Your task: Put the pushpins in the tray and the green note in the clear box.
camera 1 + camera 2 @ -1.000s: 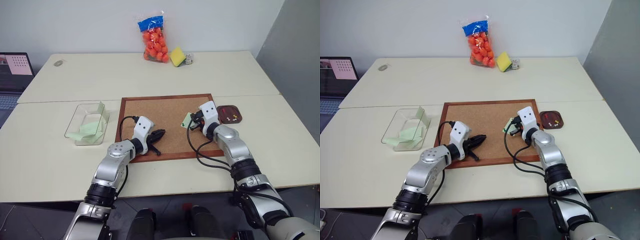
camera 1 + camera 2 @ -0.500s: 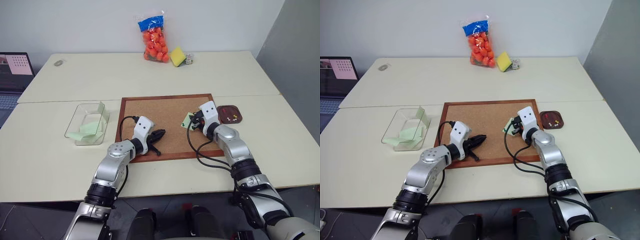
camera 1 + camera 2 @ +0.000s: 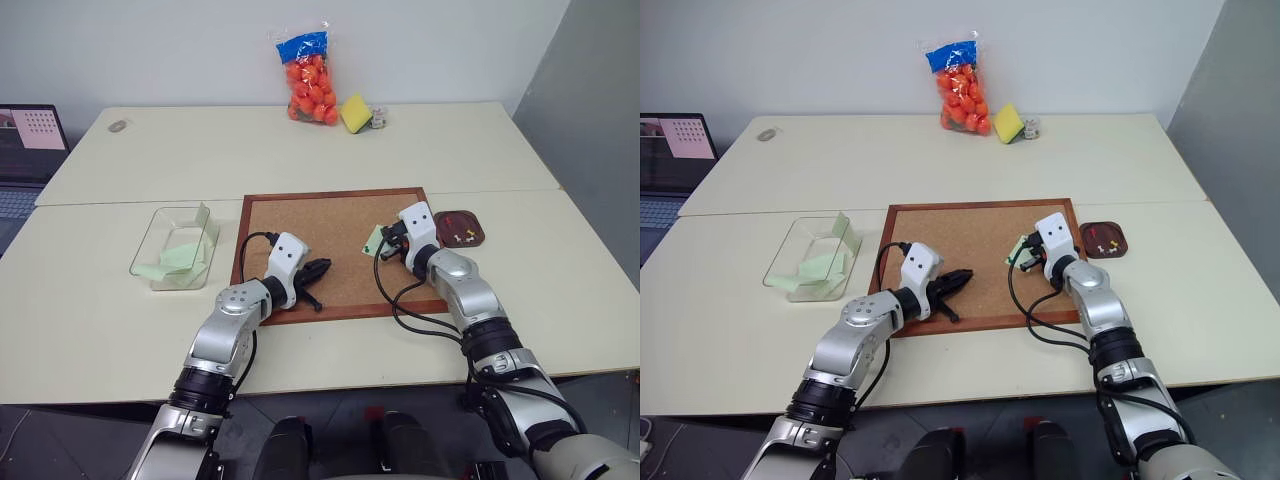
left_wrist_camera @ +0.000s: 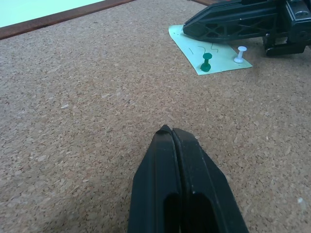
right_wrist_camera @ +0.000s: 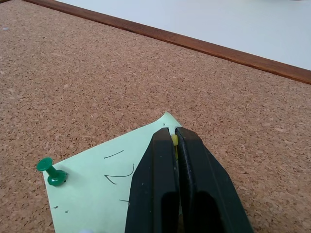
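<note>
Cork under both arms: the right gripper (image 5: 174,141) pinches a yellow pushpin (image 5: 174,140) on the green note (image 5: 104,187). The left gripper (image 4: 171,132) hovers closed, empty, left of it.

Two cream tables (image 3: 300,150) abutted; pale wall (image 3: 150,50) behind.

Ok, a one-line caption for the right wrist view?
Right claw shut on a yellow pushpin in the green note on the corkboard.
</note>
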### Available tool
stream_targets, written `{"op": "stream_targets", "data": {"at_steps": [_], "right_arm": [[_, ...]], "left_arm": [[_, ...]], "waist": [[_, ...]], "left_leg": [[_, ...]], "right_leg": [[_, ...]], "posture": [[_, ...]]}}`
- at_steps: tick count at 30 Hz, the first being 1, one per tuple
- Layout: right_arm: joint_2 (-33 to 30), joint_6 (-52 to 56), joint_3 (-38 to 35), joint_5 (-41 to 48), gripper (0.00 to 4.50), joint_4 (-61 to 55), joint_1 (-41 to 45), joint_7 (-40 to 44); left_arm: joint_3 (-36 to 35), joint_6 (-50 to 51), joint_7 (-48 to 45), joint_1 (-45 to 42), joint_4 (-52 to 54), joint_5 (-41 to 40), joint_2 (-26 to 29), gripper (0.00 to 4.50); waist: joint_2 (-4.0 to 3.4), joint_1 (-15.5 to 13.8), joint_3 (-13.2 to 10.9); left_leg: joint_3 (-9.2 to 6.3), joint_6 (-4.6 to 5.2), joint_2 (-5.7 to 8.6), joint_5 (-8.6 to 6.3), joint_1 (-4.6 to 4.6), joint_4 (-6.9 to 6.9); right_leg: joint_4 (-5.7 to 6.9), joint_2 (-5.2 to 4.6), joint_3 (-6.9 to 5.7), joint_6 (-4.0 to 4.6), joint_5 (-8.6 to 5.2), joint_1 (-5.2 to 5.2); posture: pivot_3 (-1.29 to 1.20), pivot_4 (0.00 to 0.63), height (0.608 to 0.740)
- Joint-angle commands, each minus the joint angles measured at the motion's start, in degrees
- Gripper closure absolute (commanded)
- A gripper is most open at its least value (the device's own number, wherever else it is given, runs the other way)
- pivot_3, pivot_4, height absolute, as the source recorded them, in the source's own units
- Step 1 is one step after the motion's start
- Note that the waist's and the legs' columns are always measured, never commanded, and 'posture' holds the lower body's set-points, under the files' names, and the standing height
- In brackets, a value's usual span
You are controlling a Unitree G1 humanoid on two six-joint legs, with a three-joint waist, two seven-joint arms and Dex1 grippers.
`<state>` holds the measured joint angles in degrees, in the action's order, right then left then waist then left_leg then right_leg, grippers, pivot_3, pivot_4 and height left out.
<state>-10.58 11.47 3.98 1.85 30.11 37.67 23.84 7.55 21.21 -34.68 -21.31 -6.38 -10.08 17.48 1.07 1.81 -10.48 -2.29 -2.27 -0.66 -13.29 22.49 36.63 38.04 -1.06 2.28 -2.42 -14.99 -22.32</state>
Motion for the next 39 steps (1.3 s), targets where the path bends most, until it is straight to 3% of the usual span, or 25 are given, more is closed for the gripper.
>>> {"op": "stream_targets", "data": {"at_steps": [1, 25, 32, 39], "right_arm": [[0.3, -1.6, -1.1, 1.1, 4.44, -0.8, 2.1, 0.6], [0.3, -3.2, -4.6, 5.4, 4.44, -8.6, -0.3, 1.1], [-4.2, -2.6, -10.9, 1.9, 4.44, -5.3, 0.6, -12.5], [-6.9, -1.1, -13.1, 1.2, 4.44, -3.1, 0.6, -16.7]], "left_arm": [[1.3, 1.5, 0.6, 0.9, -2.6, 1.5, -0.4, 4.5], [1.9, 2.1, -0.5, 0.7, -2.9, 1.2, -0.3, 4.5], [1.9, 1.9, -0.4, 1.0, -2.9, 1.2, -0.6, 4.5], [2.1, 1.9, -0.5, 1.2, -2.9, 1.3, -0.7, 4.5]], "waist": [[0.0, 0.0, 0.0], [-0.01, -0.1, 0.0], [-0.01, -0.2, 0.0], [-0.02, -0.2, 0.0]], "left_leg": [[0.0, 0.0, 0.0, 0.0, 0.0, 0.0], [-0.03, 0.0, -0.01, 0.0, 0.03, -0.02], [-0.03, 0.0, 0.0, 0.0, 0.07, -0.02], [0.01, 0.0, 0.04, 0.0, 0.03, -0.08]], "right_leg": [[0.0, 0.0, 0.0, 0.0, 0.0, 0.0], [-0.03, -0.01, -0.03, -0.05, -0.03, 0.0], [-0.06, -0.08, -0.02, -0.03, -0.02, -0.01], [-0.07, -0.04, 0.01, -0.05, -0.04, -0.01]], "posture": [[0.0, 0.15, 0.74], [0.0, 0.15, 0.74], [0.0, 0.15, 0.74], [0.0, 0.15, 0.74]]}}
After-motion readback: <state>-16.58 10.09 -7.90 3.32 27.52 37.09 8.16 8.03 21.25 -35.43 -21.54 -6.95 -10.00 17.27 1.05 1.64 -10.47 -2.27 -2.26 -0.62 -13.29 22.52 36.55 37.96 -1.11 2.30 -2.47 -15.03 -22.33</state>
